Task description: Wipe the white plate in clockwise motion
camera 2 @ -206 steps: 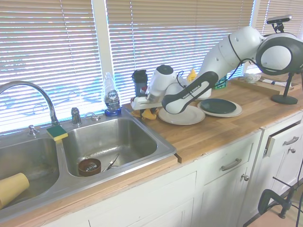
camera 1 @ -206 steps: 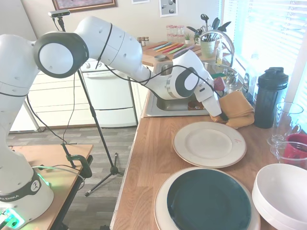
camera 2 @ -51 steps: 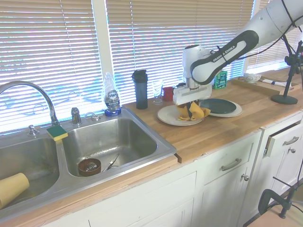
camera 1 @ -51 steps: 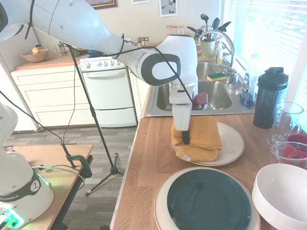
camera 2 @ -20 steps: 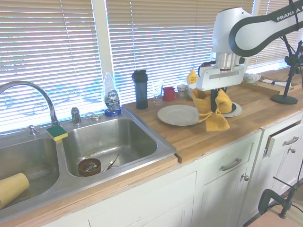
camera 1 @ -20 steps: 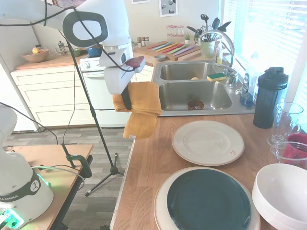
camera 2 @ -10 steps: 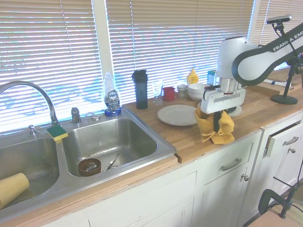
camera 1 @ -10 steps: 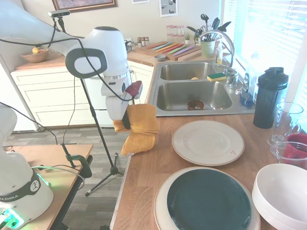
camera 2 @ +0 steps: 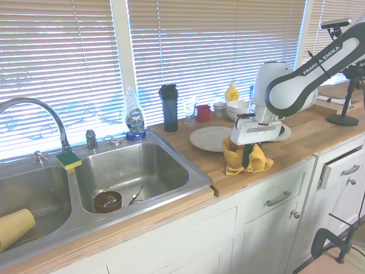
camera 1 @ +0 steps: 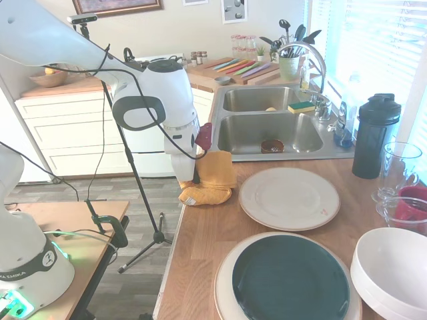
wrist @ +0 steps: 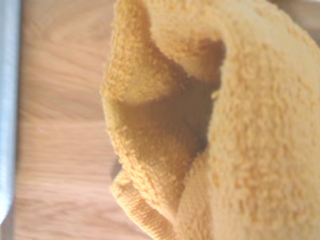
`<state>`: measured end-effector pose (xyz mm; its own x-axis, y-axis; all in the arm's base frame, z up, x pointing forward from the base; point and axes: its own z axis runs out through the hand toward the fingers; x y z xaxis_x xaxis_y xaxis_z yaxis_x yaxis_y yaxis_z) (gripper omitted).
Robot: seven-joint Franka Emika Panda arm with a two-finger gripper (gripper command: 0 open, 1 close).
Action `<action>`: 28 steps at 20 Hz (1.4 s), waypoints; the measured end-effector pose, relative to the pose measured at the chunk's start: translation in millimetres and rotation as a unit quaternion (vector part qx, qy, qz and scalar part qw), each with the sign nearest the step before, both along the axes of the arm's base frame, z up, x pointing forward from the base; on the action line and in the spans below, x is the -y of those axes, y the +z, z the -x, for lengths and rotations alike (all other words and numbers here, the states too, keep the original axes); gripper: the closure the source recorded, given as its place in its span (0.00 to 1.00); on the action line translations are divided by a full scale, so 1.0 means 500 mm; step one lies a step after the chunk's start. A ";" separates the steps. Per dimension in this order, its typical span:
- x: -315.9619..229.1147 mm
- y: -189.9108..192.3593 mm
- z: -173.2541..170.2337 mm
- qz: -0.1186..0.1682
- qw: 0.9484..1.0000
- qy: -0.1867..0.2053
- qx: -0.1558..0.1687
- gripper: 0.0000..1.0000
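Now, gripper (camera 2: 246, 161): clamped on yellow towel (camera 1: 212, 179), bunched on the wooden counter (camera 1: 207, 247).
White plate (camera 1: 289, 198): bare, beside towel.
Sink (camera 2: 128, 171): held a small round dish (camera 2: 108, 201).
Larger plate (camera 1: 227, 275): carried a dark plate (camera 1: 290, 279).

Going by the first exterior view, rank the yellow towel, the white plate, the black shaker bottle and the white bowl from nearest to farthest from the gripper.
1. Yellow towel: in the gripper, touching the counter.
2. White plate: beside the towel, toward the window.
3 and 4. Black shaker bottle by the window and white bowl at the counter's near corner: too close to call.
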<state>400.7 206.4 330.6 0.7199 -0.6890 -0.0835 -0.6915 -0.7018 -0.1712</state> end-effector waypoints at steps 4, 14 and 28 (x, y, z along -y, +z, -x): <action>0.002 -0.027 -0.011 -0.001 1.000 0.002 0.008 1.00; 0.007 -0.044 -0.031 0.000 0.999 0.016 0.042 0.00; 0.001 -0.027 -0.036 0.011 0.998 0.032 0.054 0.00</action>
